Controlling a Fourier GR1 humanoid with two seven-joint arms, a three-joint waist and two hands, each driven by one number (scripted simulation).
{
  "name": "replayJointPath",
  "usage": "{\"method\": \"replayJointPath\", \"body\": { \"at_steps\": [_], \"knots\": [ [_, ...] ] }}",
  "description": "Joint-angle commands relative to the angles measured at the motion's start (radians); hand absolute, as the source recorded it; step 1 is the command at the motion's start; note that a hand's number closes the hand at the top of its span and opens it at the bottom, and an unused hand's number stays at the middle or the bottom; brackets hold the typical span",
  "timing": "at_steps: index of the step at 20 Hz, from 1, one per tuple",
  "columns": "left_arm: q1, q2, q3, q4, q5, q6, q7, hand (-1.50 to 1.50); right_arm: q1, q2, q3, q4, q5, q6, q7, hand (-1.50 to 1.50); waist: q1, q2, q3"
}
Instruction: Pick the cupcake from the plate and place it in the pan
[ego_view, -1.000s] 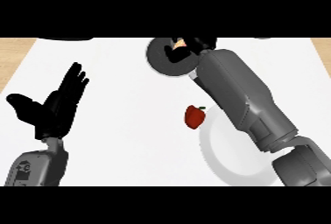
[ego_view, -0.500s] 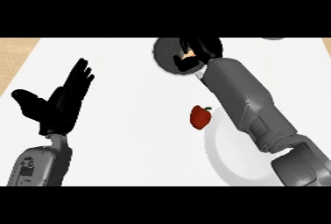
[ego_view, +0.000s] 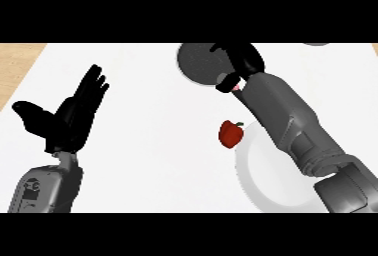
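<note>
Has let go of the cupcake (ego_view: 233, 84) with the right hand (ego_view: 240, 60), thumb and fingers spread, the thumb partly hiding it so that only a pale and pink scrap shows beneath the black. Hangs at the right-hand rim of the pan (ego_view: 198, 62), partly over the dark round, with the cupcake at the rim's near side, not over the middle. Judging from this, calls for a fresh grasp of the cupcake and a short shift leftward and away, toward the pan's centre, before letting go. Cannot tell whether touching the pan or lifted above it. Shows the plate (ego_view: 269, 185) well nearer than the pan and to its right, under the right forearm. Shows a red fruit (ego_view: 231, 133) on the bench (ego_view: 148, 165), nearer than the pan, just beside the plate's left edge. Rests the left hand (ego_view: 70, 117) open, fingers up, well left of the pan, out of the job.
</note>
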Motion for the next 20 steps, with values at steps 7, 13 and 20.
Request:
{"method": "replayJointPath", "body": {
  "at_steps": [7,13,20],
  "knots": [
    [0.012,-0.003,0.015,0.013,-0.001,0.014,-0.002,0.00,0.036,-0.082,-0.248,-0.079,-0.246,0.102,-0.215,-1.50,-0.023,-0.004,0.003],
    [0.036,0.009,0.024,0.002,0.001,0.002,-0.017,0.00,0.090,-0.208,-0.376,-0.070,-0.374,0.305,-0.304,-1.50,-0.041,-0.009,0.003],
    [0.065,0.011,0.029,-0.005,0.007,-0.005,-0.018,0.00,0.164,-0.300,-0.416,-0.047,-0.421,0.612,-0.430,-1.50,-0.048,-0.018,0.002]
  ]
}}
